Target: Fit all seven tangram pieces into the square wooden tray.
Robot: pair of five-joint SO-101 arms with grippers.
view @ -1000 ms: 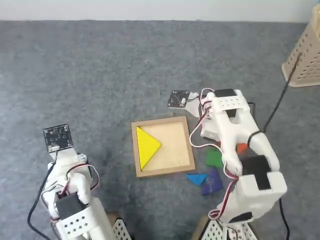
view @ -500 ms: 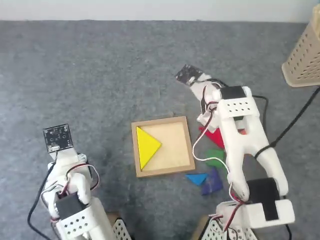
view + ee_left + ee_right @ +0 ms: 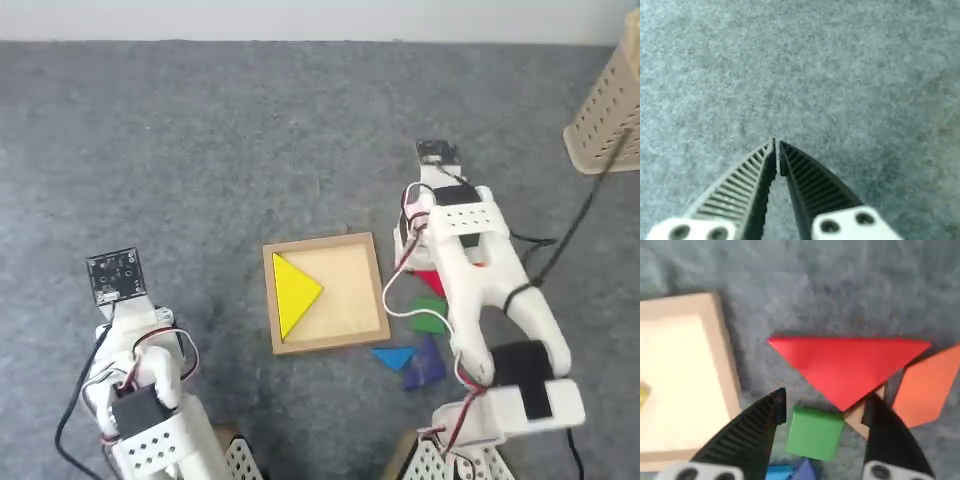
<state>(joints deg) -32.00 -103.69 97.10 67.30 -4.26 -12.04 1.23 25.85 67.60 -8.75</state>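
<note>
Grey carpet (image 3: 200,150), basket (image 3: 610,110) at edge, right arm (image 3: 480,270) overlapping red triangle (image 3: 428,283)

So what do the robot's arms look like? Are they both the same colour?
Yes. The left arm and right arm are chunky white plastic with black motor blocks and rows of little holes. Thin red, white and black wires loop along them. The left gripper and right gripper have black pointed fingers with ridges. A small black circuit board sits by each wrist.
</note>
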